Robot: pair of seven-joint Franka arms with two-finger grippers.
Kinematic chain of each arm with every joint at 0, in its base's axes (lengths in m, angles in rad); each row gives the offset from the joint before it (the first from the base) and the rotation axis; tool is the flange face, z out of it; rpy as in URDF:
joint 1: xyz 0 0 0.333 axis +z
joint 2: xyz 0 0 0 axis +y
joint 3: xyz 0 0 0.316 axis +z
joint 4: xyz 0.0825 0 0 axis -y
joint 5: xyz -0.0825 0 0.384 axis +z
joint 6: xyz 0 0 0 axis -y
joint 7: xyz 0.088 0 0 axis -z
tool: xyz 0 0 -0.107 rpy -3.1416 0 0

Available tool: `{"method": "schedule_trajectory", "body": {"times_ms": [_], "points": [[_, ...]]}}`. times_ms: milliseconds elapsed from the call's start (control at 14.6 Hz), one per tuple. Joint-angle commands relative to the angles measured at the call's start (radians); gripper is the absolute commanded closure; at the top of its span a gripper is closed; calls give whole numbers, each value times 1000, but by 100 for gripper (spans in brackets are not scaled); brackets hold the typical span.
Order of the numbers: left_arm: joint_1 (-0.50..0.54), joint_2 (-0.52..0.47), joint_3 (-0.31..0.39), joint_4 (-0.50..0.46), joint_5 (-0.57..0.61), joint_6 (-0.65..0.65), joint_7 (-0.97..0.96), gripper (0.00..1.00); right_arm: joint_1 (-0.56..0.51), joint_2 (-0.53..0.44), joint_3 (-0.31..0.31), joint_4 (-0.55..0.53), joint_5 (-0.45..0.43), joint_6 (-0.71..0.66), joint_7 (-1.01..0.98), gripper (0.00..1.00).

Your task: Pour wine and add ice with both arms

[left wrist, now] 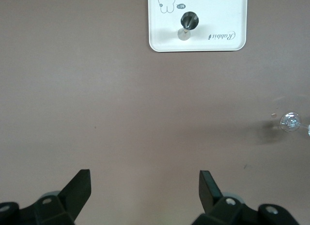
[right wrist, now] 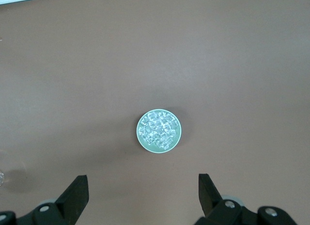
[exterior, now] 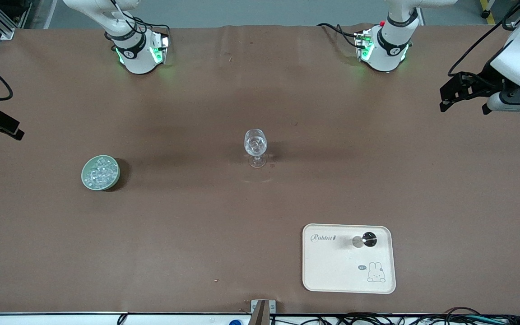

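Observation:
A clear stemmed glass [exterior: 255,144] stands upright mid-table; it also shows in the left wrist view [left wrist: 290,122]. Ice [exterior: 101,171] fills a green bowl [exterior: 84,178] toward the right arm's end, and shows in the right wrist view as ice [right wrist: 157,129] in the bowl [right wrist: 140,138]. A small stemmed glass of dark wine [exterior: 368,239] stands on a cream tray [exterior: 332,266], nearer the front camera, toward the left arm's end. My left gripper [exterior: 449,97] [left wrist: 145,186] hangs open and empty over the table's left-arm end. My right gripper [exterior: 14,131] [right wrist: 144,188] hangs open and empty over the right-arm end, apart from the bowl.
The brown table cover runs the whole table. Both arm bases [exterior: 138,49] [exterior: 384,47] stand along the robots' edge. The tray [left wrist: 223,12] with the dark wine shows in the left wrist view. Cables lie along the edge nearest the front camera.

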Motion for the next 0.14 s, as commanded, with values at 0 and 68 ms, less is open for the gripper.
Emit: {"method": "schedule_trajectory", "body": {"times_ms": [0, 68], "points": [[10, -28, 4, -30, -11, -2, -8, 1, -2, -25, -4, -29, 12, 0, -12, 0], [10, -28, 6, -30, -10, 0, -8, 1, -4, -25, -4, -29, 12, 0, -14, 0]]}}
